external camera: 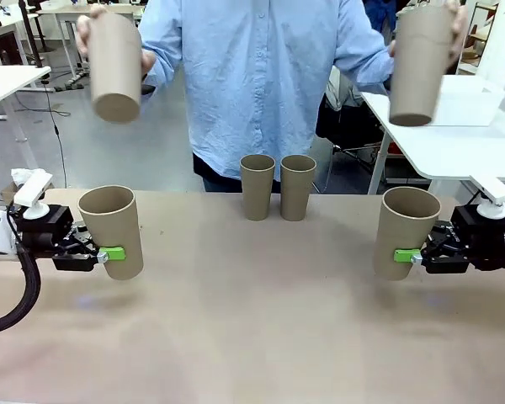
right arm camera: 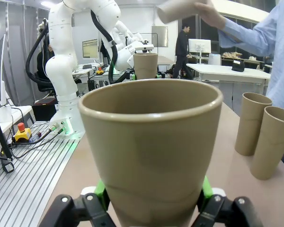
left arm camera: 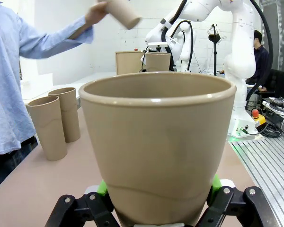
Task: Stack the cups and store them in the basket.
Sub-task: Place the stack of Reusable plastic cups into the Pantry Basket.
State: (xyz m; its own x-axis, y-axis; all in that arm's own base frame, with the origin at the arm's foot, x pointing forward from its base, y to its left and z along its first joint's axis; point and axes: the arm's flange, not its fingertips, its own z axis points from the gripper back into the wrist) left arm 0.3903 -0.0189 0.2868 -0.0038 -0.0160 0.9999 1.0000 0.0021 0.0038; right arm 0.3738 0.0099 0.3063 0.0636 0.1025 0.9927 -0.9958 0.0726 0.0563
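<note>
Clamped an upright cup (external camera: 111,225) in the left hand (external camera: 116,253) and a matching cup (external camera: 404,225) in the right hand (external camera: 401,254), both over the near counter (external camera: 252,328). Found a pair of cups (external camera: 257,187) standing side by side at the far edge. Beyond, saw two raised cups (external camera: 115,67) in a person's (external camera: 252,84) grip, the white basket (external camera: 475,105) behind on a side table (external camera: 438,150).

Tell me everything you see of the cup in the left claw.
The cup is plain matte tan paper, tall and tapered, with a rolled rim and a faint line near its base. It sits roughly upright, mouth up. The left claw clamps its lower wall between green pads; nothing else touches it. It appears held well above the table.
</note>
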